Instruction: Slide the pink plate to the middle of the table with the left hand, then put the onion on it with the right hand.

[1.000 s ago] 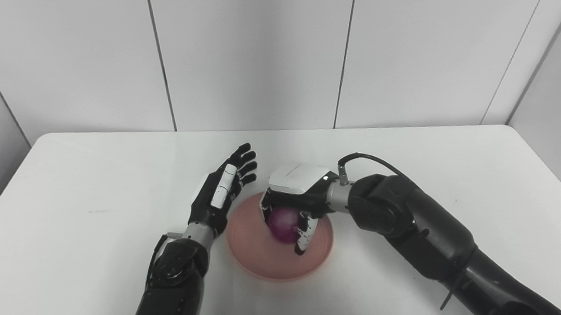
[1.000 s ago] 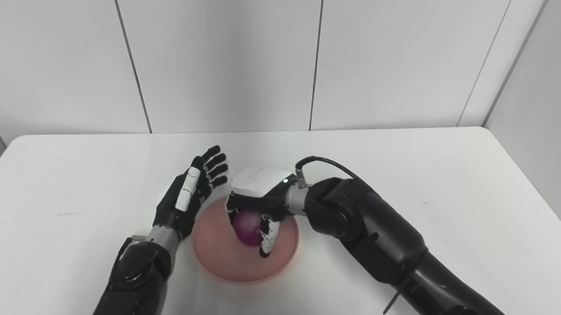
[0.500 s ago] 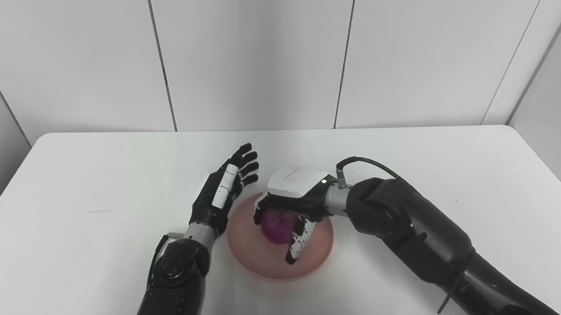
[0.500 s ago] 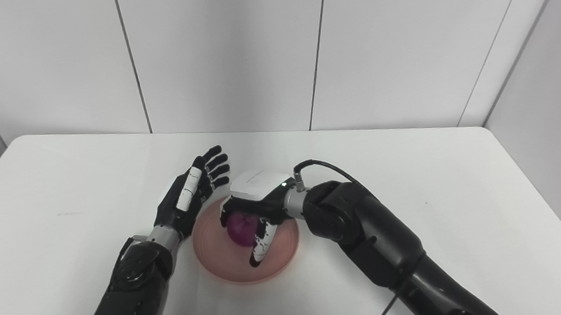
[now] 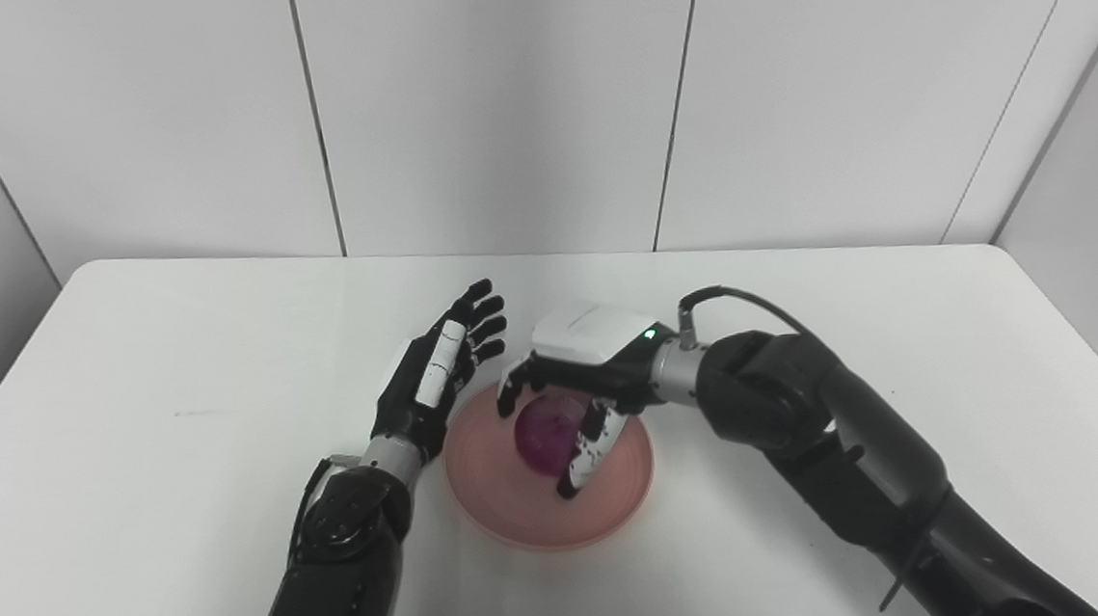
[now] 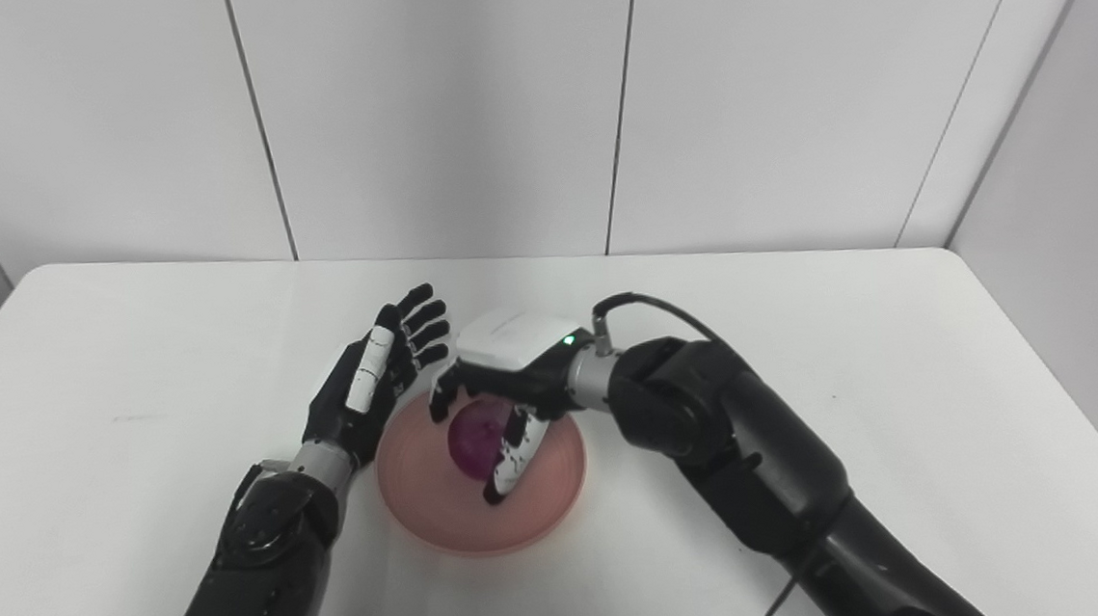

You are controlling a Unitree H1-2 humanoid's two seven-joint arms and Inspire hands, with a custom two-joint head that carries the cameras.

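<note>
The right robot hand (image 5: 569, 384) arches over the pink plate (image 5: 494, 491) with its fingers spread apart around the red onion (image 5: 546, 436), which sits on the plate's floor. The fingers no longer clamp the bulb: there is visible space on the far side, though the thumb (image 5: 586, 448) lies close along its near side and may brush it. This loosened cage suggests release, with the onion's weight now carried by the plate rather than the hand.

The left robot hand (image 5: 438, 379) is open and empty, fingers straight and spread apart, standing edge-on just beside the plate's left rim. Whether it touches the rim cannot be told. Held there, it would work as a stop against the plate skating leftward while the other hand works.

The plate lies near the middle of the white bench (image 5: 130, 395), so both parts of the task look essentially done; what remains is lifting the right hand clear without nudging the round onion off.
</note>
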